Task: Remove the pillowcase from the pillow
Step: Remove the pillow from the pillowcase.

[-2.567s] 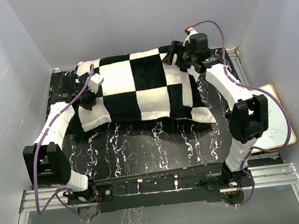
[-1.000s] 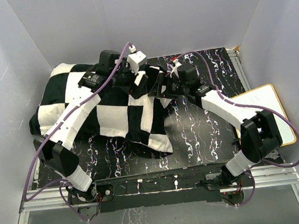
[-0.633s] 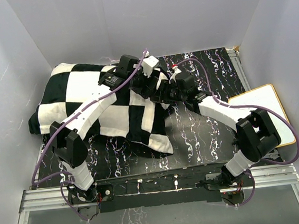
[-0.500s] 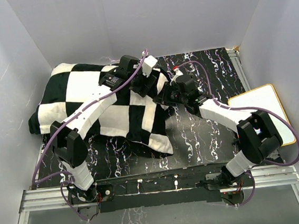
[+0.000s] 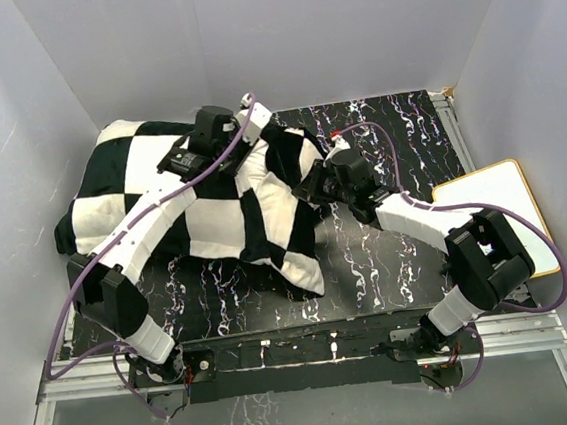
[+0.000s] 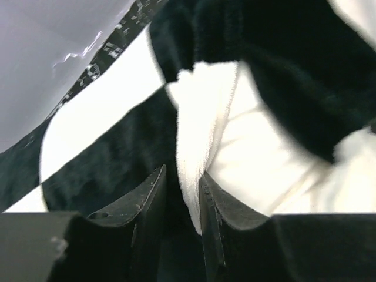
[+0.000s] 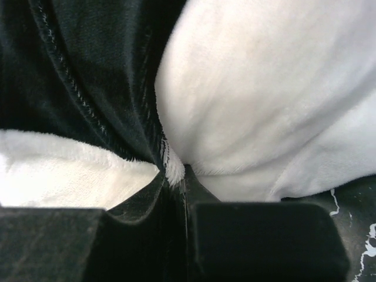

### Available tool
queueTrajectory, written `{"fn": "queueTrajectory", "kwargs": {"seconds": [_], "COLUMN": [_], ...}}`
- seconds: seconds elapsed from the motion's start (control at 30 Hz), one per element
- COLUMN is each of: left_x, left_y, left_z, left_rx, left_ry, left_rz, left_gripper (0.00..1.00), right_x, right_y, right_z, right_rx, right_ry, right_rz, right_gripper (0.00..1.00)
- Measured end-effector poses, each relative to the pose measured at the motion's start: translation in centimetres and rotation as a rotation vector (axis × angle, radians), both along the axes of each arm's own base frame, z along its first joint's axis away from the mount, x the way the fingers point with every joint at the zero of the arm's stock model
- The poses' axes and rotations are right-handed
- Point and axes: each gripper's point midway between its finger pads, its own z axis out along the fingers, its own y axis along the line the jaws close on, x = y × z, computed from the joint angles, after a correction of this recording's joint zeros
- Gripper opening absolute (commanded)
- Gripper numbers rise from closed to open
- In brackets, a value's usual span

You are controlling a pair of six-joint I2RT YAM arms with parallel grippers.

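My left claw [image 6: 181,176] pinches a fold of the pillowcase [image 5: 220,229], fingers nearly closed; my right claw [image 7: 175,176] squeezes tight on its edge.

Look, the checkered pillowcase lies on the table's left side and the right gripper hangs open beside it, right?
No. The right gripper is shut on a fold of the pillowcase, as the right wrist view shows. The pillowcase does lie on the table's left side.
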Motion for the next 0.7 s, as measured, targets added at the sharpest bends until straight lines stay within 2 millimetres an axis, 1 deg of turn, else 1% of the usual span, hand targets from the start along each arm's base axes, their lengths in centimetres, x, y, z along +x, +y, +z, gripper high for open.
{"fn": "queueTrajectory", "kwargs": {"seconds": [0.13,0.2,0.27,0.37,0.47,0.5,0.57,0.63,0.67,0.7], "left_x": [1.5,1.9,1.9,1.7,1.3,1.1,0.7,0.2,0.0,-0.3], "left_y": [3.3,4.3,4.7,4.7,4.4,4.3,4.2,4.0,4.0,3.9], "left_z": [0.1,-0.3,-1.0,-1.6,-1.9,-1.9,-2.0,-2.3,-2.5,-2.7], "left_rx": [0.017,0.025,0.028,0.023,-0.010,-0.025,-0.062,-0.095,-0.109,-0.122], "left_ry": [-0.010,-0.009,-0.005,0.001,0.021,0.031,0.060,0.095,0.114,0.131], "left_rz": [0.061,0.076,0.073,0.055,0.039,0.032,0.019,0.008,0.004,0.000], "left_gripper": [0.17,0.14,0.08,0.01,0.00,0.00,0.00,0.00,0.00,0.00], "right_x": [0.2,0.3,0.5,0.7,1.0,1.0,1.2,1.4,1.7,1.8], "right_y": [-0.5,-0.7,-0.9,-1.7,-3.3,-4.0,-4.8,-4.9,-4.6,-4.3], "right_z": [-0.7,-0.9,-1.1,-1.6,-2.3,-2.4,-1.9,-0.6,0.4,1.4], "right_rx": [-0.018,-0.025,-0.034,-0.063,-0.116,-0.144,-0.195,-0.244,-0.270,-0.283], "right_ry": [0.005,0.006,0.006,0.017,0.033,0.036,0.032,0.009,-0.017,-0.037], "right_rz": [-0.029,-0.041,-0.056,-0.095,-0.157,-0.179,-0.216,-0.239,-0.246,-0.252], "right_gripper": [0.08,0.08,0.08,0.08,0.08,0.12,0.32,0.47,0.54,0.58]}}
